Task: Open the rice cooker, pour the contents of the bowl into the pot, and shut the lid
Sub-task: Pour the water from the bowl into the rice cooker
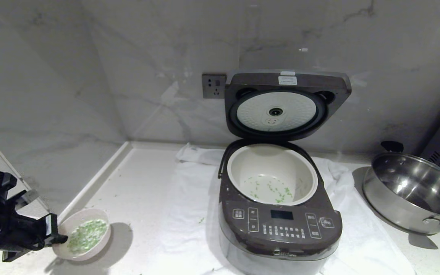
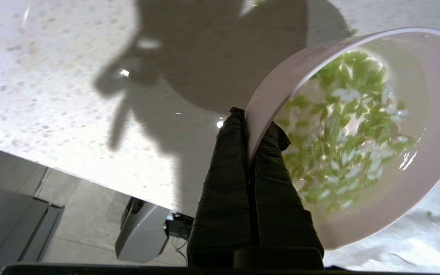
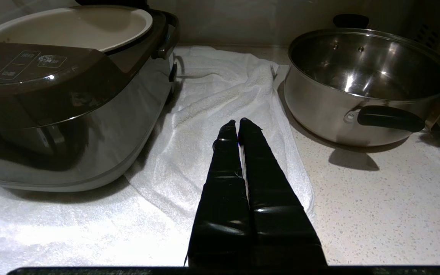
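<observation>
The left gripper (image 1: pixel 57 233) sits at the near left, jaws pinching the rim of the bowl (image 1: pixel 83 233). The bowl is tilted, its far rim raised, and holds the contents (image 1: pixel 87 235): wet green pieces in a little liquid. It clears the counter (image 1: pixel 136 183).

At centre, on a white towel (image 1: pixel 189 214), stands the cooker (image 1: pixel 279 225). Its lid (image 1: pixel 287 103) is upright and fully open. The pot (image 1: pixel 271 173) holds only a few green bits.

At the far right stands a steel pan (image 1: pixel 411 194).

The right gripper (image 3: pixel 238 126) is parked well above the towel between cooker and pan, fingers pressed together on nothing.

Step in hand: carrying the bowl to pour; opening is done. The next move calls for lifting the bowl level, travelling right above the pot rim, then tipping.
</observation>
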Available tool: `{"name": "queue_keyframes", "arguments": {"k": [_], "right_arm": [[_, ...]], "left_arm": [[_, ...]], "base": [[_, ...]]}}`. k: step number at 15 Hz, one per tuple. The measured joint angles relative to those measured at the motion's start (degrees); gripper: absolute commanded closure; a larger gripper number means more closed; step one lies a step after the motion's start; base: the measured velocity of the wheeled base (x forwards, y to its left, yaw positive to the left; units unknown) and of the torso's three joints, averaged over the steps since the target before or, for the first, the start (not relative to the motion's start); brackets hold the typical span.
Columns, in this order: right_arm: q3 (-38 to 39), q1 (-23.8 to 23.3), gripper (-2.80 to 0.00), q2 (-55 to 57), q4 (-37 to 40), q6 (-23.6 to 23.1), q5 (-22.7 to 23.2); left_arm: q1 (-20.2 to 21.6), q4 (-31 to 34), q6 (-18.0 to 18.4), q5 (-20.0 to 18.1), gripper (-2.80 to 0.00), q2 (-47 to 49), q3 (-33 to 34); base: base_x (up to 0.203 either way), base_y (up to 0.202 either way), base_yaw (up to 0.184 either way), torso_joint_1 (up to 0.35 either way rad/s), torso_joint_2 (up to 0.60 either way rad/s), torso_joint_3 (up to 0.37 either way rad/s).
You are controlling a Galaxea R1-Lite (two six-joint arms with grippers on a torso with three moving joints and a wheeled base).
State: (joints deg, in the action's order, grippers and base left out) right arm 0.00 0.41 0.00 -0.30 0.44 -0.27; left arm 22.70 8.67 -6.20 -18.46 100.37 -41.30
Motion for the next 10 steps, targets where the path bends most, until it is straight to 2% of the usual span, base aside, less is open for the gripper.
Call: {"name": "queue_keyframes", "arguments": {"k": [4, 10], "right_arm": [[0.0, 0.0, 0.0, 0.0, 0.0, 0.0, 0.0], [0.0, 0.0, 0.0, 0.0, 0.0, 0.0, 0.0]], "left_arm": [[-5.1, 4.5, -2.9, 0.1, 0.0, -1.9, -4.4], [-10.1, 9.3, -5.7, 0.3, 0.0, -3.2, -9.8]], "base": [[0.0, 0.0, 0.0, 0.0, 0.0, 0.0], [0.0, 0.0, 0.0, 0.0, 0.0, 0.0]]}}
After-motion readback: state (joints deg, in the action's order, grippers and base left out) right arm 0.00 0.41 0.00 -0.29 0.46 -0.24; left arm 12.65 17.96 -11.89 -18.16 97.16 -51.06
